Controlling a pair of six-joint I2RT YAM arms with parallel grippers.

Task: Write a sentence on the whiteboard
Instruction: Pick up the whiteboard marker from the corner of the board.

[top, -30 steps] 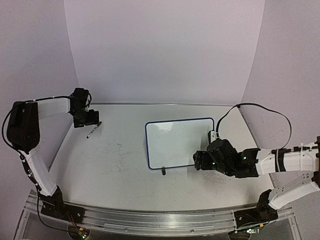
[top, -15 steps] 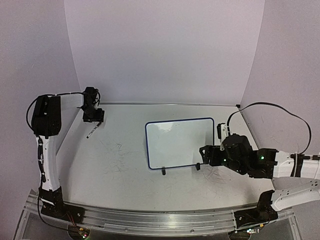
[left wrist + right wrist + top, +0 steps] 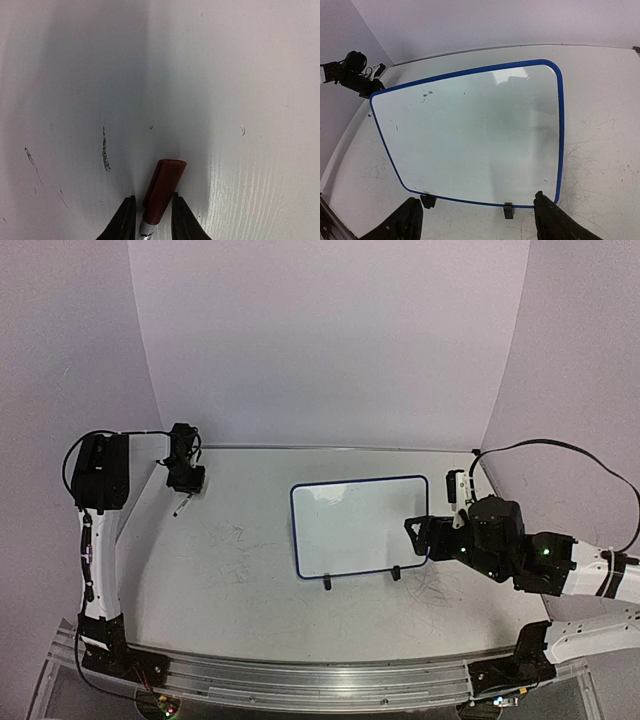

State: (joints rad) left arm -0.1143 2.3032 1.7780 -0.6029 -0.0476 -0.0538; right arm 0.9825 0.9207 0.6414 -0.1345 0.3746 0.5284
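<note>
Up on the overhead cam, I'm seeing the whiteboard (image 3: pixel 360 527) lying flat around the middle of the table (image 3: pixel 250 610), slightly right of centre, with its two little black feet on the near edge. It's blank as far as I can tell, so no sentence on it yet. I'm reaching the left gripper (image 3: pixel 186 480) way out to the far-left corner because that's where the marker (image 3: pixel 181 506) is lying, well apart from the board. I'm keeping the right gripper (image 3: pixel 418 537) raised by the board's near-right corner, my guess being that it's there to steady the board once writing starts. Switching to the left wrist cam, the marker's red cap is poking out ahead of the fingers (image 3: pixel 125 220), which are pinched in narrow and hugging the barrel just behind the cap. The pen is lying on the table, so I'm reading this as the grab itself, not the lift. Over on the right wrist cam, the two fingers (image 3: pixel 400 222) are spread wide at the bottom corners of the view, holding nothing, with the board's footed edge sitting between them. A few specks are showing on the white surface, nothing readable.
</note>
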